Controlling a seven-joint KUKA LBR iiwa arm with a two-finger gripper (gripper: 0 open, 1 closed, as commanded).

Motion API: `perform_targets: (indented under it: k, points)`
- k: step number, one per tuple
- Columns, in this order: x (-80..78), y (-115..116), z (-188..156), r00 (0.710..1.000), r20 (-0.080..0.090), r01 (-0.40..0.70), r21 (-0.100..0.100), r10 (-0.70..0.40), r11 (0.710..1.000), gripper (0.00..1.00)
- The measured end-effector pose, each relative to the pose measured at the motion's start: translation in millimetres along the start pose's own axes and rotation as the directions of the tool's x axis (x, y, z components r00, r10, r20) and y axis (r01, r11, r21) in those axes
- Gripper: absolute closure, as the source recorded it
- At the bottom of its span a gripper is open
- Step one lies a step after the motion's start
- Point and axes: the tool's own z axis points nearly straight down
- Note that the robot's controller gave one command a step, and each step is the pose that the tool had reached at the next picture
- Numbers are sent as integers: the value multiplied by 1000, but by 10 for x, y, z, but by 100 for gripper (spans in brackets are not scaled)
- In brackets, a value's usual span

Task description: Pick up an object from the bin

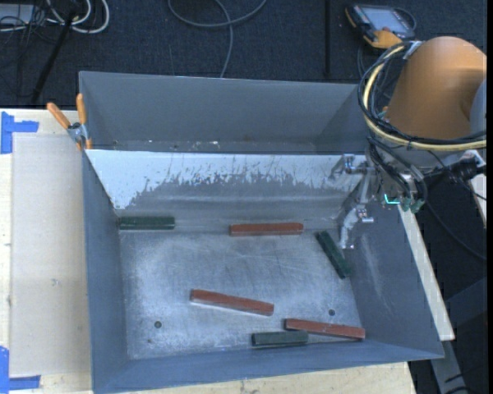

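My gripper (351,220) hangs low at the bin's right wall, about halfway along it. Its lower tip is right at the top end of a short dark green bar (333,254) that lies slanted against the right wall. A reddish-brown bar (266,229) lies flat to the left of the gripper, along the foot of the back slope. I see nothing held in the gripper.
Another reddish-brown bar (231,303) lies mid-floor. A third one (324,329) and a dark green bar (279,339) lie together at the front right. One more dark green bar (146,222) sits at the back left. The arm's orange dome and cables hang over the right rim.
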Motion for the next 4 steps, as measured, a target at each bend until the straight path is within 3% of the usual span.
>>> perform_targets:
  k: [1, 2, 3, 4]
  points:
    - [-14, 3, -43, 1000, 8, 2, 1, -2, 1000, 0]
    - [283, 127, 577, 994, 9, 105, 2, -105, 994, 0]
    - [792, 404, 815, 976, 4, 219, 2, -219, 976, 0]
    - [877, 354, 959, 929, 5, 370, 2, -370, 929, 0]
